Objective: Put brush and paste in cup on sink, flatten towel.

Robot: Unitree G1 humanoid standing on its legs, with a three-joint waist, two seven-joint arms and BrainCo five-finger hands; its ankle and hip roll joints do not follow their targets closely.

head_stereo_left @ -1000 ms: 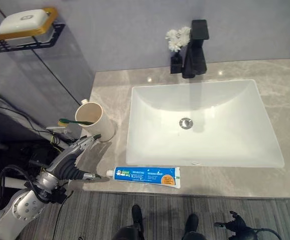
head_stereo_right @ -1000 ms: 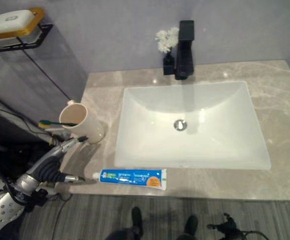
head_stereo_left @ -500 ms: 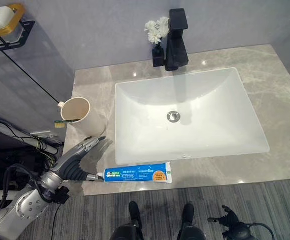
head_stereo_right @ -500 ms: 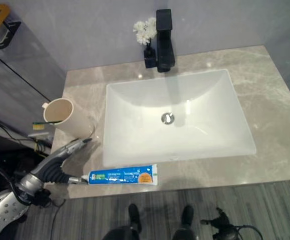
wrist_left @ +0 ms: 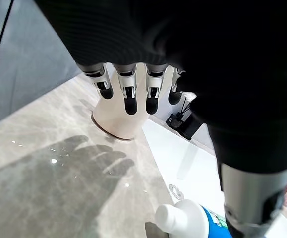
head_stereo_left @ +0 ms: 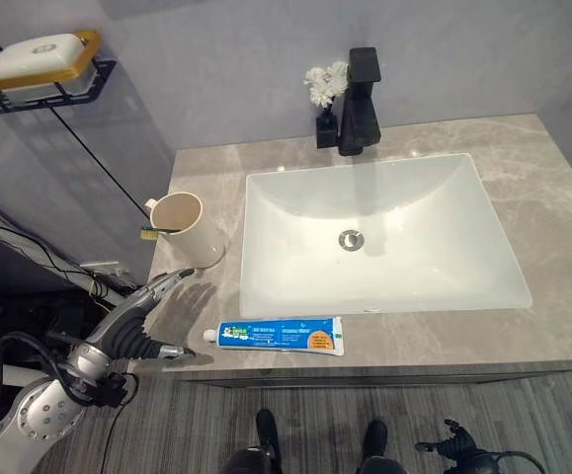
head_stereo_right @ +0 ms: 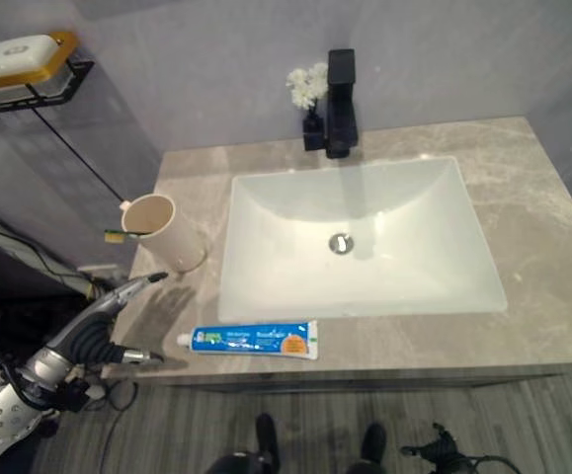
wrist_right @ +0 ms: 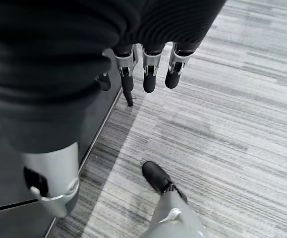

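Peeking toothbrush, mostly inside cup

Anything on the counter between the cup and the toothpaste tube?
No: in the left eye view, bare countertop separates the cup from the toothpaste tube; the left robot hand, open, hovers there.

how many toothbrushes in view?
1: the toothbrush sits in the cup at the counter's left end; more could be hidden inside the cup.
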